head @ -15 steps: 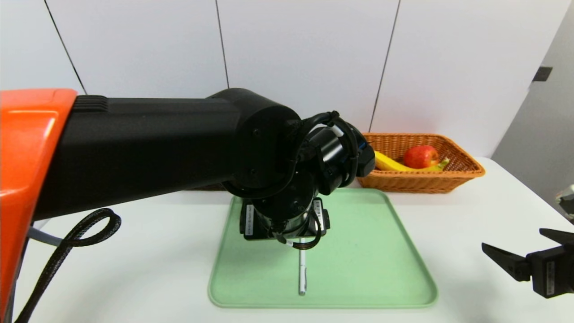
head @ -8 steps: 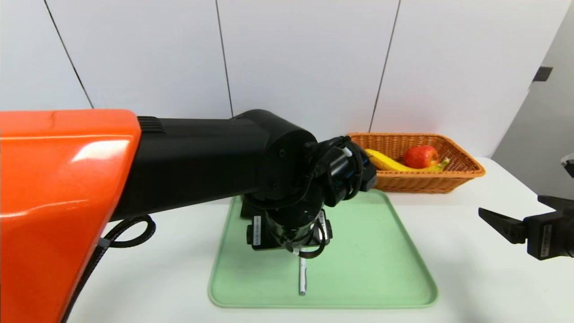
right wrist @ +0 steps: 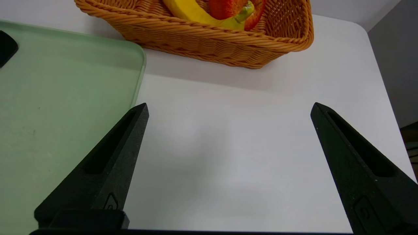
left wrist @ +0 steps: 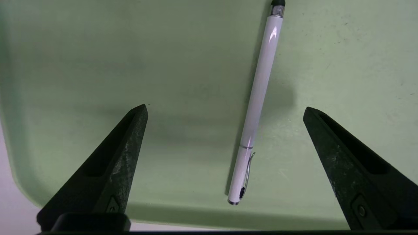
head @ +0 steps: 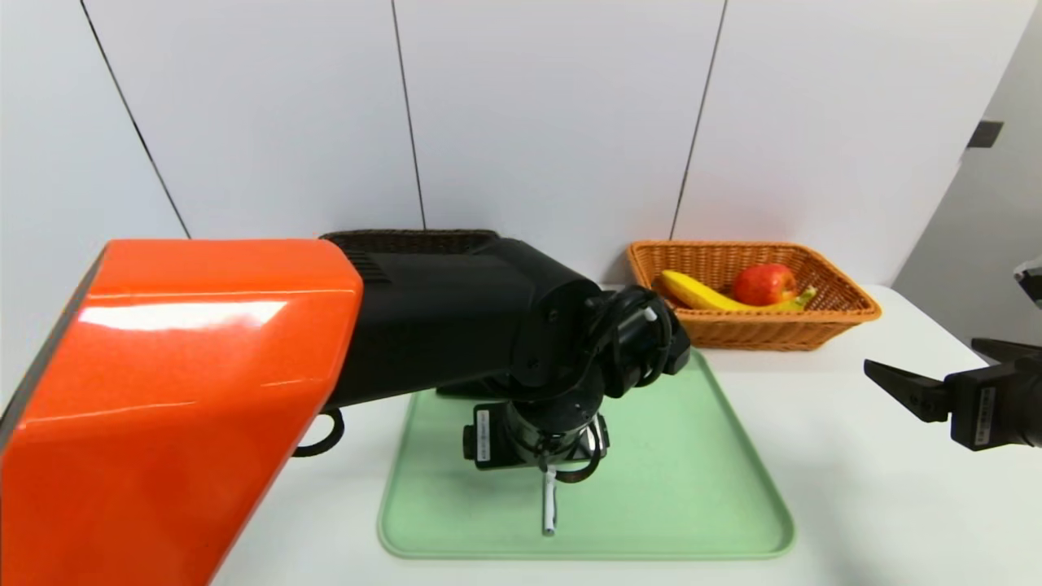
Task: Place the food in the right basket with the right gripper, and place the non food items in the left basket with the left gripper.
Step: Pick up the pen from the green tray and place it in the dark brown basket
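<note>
A slim white pen (left wrist: 259, 98) lies on the green tray (head: 692, 456), near its front edge (head: 550, 509). My left gripper (left wrist: 225, 107) hangs open just above the pen, pointing down, a finger on each side and nothing held. In the head view the left arm (head: 456, 325) covers its fingers. The right basket (head: 757, 330), orange-tan wicker, holds the yellow banana (head: 692, 291) and the red apple (head: 763, 283). Only the back rim of the dark left basket (head: 407, 236) shows behind the arm. My right gripper (head: 921, 355) hovers open and empty over the table at far right.
The white table (right wrist: 248, 156) stretches bare between the tray's right edge (right wrist: 138, 75) and the table's right side. The orange-tan basket (right wrist: 209, 42) stands just behind that stretch. A white panelled wall closes the back.
My left arm has dropped lower and come forward over the tray, bringing its gripper down around the pen and uncovering the dark basket's rim. The right gripper has risen slightly.
</note>
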Robot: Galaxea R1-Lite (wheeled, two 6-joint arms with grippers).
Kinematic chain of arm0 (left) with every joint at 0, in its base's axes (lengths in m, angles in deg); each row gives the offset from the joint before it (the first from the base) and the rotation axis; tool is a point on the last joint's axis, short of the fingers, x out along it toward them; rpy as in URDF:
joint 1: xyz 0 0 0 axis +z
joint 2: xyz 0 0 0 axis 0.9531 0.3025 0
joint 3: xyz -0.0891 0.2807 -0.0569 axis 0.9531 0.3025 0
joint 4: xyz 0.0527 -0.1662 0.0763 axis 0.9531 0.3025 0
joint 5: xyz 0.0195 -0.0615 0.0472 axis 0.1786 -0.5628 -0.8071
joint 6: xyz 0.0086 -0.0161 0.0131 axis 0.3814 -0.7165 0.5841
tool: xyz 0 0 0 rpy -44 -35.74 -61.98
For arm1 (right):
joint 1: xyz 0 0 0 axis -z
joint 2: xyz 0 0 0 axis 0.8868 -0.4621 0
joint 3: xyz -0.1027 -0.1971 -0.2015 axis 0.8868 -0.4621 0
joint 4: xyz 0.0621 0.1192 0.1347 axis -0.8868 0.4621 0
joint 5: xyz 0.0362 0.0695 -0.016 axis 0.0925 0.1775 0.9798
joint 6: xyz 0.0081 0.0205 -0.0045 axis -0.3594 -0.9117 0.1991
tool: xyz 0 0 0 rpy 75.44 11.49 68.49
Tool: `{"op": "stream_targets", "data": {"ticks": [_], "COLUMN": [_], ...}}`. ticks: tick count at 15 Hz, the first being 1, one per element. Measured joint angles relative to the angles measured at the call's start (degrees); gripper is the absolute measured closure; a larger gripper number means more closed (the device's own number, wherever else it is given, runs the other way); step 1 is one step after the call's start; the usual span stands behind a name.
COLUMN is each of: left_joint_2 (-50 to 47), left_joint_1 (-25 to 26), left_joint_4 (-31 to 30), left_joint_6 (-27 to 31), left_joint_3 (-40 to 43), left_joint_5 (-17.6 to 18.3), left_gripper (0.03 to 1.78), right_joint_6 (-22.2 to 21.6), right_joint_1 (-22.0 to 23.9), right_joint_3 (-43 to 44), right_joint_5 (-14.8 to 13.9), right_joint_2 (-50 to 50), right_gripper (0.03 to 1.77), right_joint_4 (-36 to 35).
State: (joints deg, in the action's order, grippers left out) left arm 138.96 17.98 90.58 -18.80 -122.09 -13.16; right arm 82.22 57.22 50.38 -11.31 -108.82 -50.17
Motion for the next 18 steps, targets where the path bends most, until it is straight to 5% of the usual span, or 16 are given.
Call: {"op": "stream_targets", "data": {"ticks": [13, 18], "left_joint_2": [3.9, 3.9], "left_joint_1": [0.1, 0.4], "left_joint_4": [-2.8, -2.3], "left_joint_6": [0.4, 0.3], "left_joint_3": [-0.3, -0.2], "left_joint_5": [-1.9, -3.3], "left_gripper": [0.12, 0.75], "right_joint_6": [0.0, 0.0], "right_joint_1": [0.0, 0.0], "right_joint_3": [-0.3, -0.4], "right_joint_5": [0.0, 0.0], "right_joint_2": [-1.6, -2.0], "right_gripper": [0.09, 0.09], "right_joint_4": [0.0, 0.1]}}
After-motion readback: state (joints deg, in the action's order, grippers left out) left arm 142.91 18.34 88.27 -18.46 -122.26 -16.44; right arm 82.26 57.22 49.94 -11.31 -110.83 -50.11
